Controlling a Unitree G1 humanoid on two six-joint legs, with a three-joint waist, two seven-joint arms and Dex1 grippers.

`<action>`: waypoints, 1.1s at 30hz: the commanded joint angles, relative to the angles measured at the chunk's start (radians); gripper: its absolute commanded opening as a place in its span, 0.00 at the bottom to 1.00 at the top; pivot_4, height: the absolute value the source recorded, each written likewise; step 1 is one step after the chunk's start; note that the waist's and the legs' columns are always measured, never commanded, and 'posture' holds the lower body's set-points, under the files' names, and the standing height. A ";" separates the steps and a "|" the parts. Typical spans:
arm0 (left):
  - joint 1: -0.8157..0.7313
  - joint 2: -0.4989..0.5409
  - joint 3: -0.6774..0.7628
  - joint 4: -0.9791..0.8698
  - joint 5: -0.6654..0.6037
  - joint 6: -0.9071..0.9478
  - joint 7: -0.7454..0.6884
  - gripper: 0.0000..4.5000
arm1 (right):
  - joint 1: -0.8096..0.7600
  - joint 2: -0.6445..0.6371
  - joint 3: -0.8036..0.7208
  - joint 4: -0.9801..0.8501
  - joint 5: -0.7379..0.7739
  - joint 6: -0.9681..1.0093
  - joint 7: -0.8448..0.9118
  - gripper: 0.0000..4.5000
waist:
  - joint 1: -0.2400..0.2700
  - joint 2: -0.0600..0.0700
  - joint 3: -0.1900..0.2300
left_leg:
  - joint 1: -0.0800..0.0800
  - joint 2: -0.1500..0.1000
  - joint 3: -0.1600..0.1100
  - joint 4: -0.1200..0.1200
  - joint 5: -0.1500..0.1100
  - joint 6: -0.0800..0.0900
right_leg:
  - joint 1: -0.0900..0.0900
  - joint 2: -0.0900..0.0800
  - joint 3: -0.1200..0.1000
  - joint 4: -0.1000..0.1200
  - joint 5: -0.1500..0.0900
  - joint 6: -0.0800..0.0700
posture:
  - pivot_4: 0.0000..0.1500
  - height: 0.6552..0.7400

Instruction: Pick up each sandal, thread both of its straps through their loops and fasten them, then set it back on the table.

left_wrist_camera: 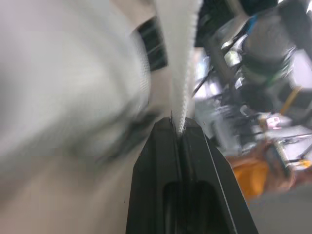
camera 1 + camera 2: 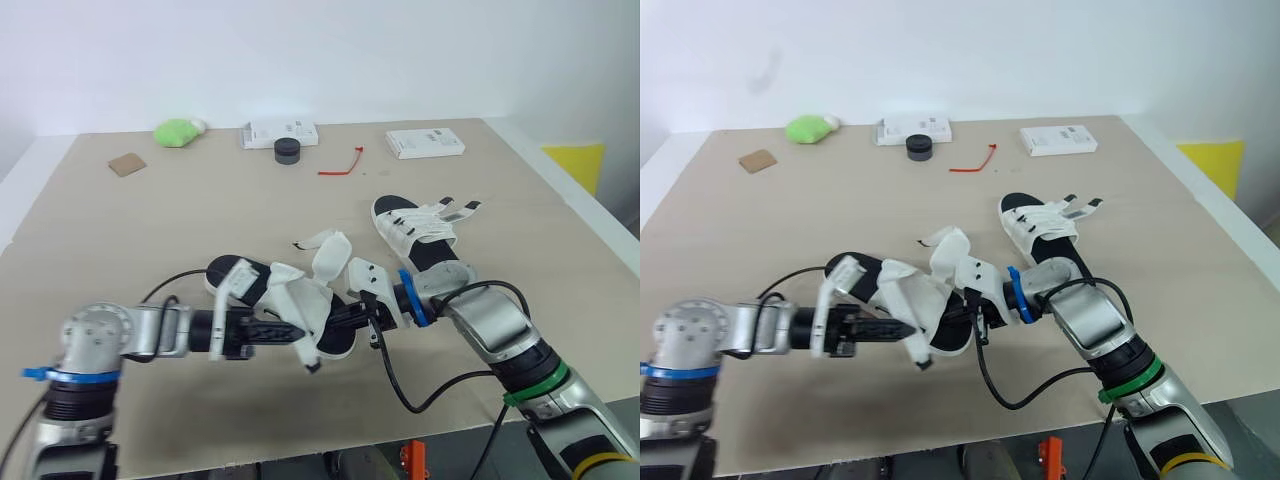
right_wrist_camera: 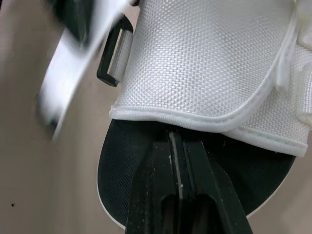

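Note:
The near sandal (image 2: 300, 292), black-soled with white straps, lies on the table between both grippers. My left gripper (image 2: 297, 334) is shut on one of its loose white straps (image 1: 180, 58), pinching the strap's edge. From the other side my right gripper (image 2: 335, 318) is shut, its tips pressing on the black insole by the edge of the white woven upper (image 3: 204, 63). A black plastic loop (image 3: 113, 58) sits at the upper's edge. The second sandal (image 2: 415, 232) lies on the table further back to the right, its straps spread open.
Along the far side of the table (image 2: 120, 240) lie a green lump (image 2: 177, 131), a brown card (image 2: 127, 164), a white box (image 2: 280, 132), a black puck (image 2: 288, 150), a red tie (image 2: 342, 165) and another white box (image 2: 425, 143). The front edge is close below the arms.

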 commanded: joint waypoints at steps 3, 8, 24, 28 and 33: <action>-0.147 0.128 -0.019 0.113 0.139 -0.122 -0.281 0.01 | 0.015 0.001 0.061 0.077 -0.050 0.011 -0.003 0.00 | 0.000 -0.001 0.000 | 0.000 0.000 0.000 0.000 0.000 -0.001 | -0.001 0.000 -0.001 0.000 0.000 -0.001 | 1.00 1.00; -0.217 0.178 -0.144 0.207 0.313 -0.237 -0.492 0.01 | 0.010 0.006 0.063 0.086 -0.053 0.004 -0.001 0.00 | -0.005 -0.001 0.000 | 0.000 0.001 0.002 -0.002 0.000 -0.001 | -0.002 0.000 0.000 0.000 0.000 -0.001 | 1.00 1.00; -0.220 0.127 -0.388 0.406 0.679 -0.469 -0.808 0.01 | 0.027 -0.039 0.046 0.042 -0.047 0.011 0.024 0.00 | 0.001 -0.001 0.000 | -0.001 0.001 0.002 -0.010 0.000 0.000 | -0.001 0.001 0.000 0.000 -0.002 0.001 | 1.00 1.00; -0.206 0.104 -0.373 0.368 0.675 -0.446 -0.810 0.01 | -0.014 -0.043 0.049 0.094 -0.073 -0.041 0.035 0.00 | 0.002 0.000 0.000 | -0.001 0.001 0.001 -0.010 -0.001 0.002 | 0.000 0.001 0.000 0.000 -0.004 0.002 | 1.00 1.00; -0.173 0.098 -0.345 0.286 0.645 -0.392 -0.804 0.01 | -0.113 -0.040 0.057 0.224 -0.111 -0.131 0.051 0.00 | 0.002 0.000 0.000 | -0.001 0.001 0.001 -0.009 -0.001 0.002 | 0.001 0.001 0.000 0.001 -0.003 0.003 | 1.00 1.00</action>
